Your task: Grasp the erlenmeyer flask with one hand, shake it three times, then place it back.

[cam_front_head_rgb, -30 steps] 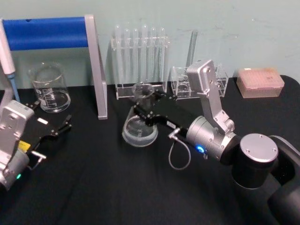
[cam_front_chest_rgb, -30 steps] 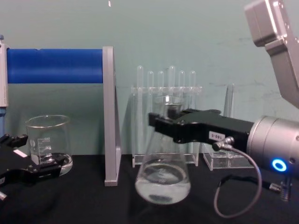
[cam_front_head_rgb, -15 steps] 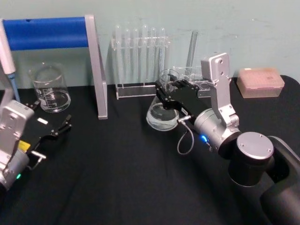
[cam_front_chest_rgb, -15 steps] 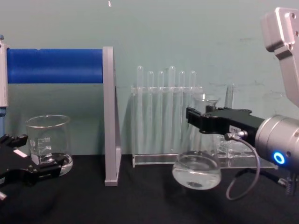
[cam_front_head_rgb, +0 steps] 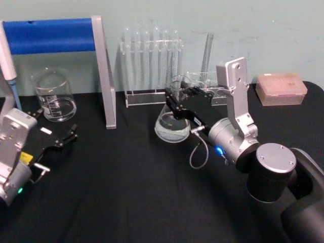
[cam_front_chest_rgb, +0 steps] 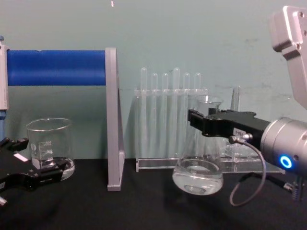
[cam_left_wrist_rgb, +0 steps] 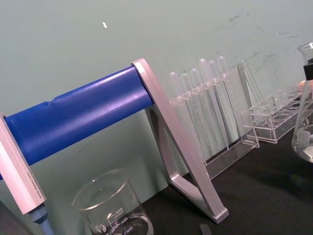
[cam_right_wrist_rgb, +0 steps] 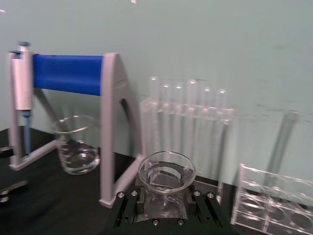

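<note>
Right gripper [cam_front_head_rgb: 174, 103] holds the clear glass conical erlenmeyer flask [cam_front_head_rgb: 173, 125] by its neck, mouth up, above the black tablecloth [cam_front_head_rgb: 126, 192].

Nearest, on the robot's left, the black left gripper [cam_front_head_rgb: 54, 126] is held well above the cloth with its fingers spread and nothing between them; it carries a plain white sticker [cam_front_head_rgb: 45, 130]. Mid-table, the right gripper's two black fingers are closed round the flask's narrow neck just under the flared rim. The flask's long axis runs near vertical, with the wide base swung slightly toward the robot's left and a shallow pool of clear liquid inside. The base hangs clear of the cloth. A small white label [cam_front_chest_rgb: 238, 132] on this gripper bears print too small to read. Behind, a straight-walled glass beaker [cam_left_wrist_rgb: 110, 205] reads "400" and "300". A blue-barred grey stand [cam_front_head_rgb: 104, 76], a clear test-tube rack [cam_front_head_rgb: 152, 66] and a pink box [cam_front_head_rgb: 281, 88] line the pale green wall [cam_front_head_rgb: 253, 25].
</note>
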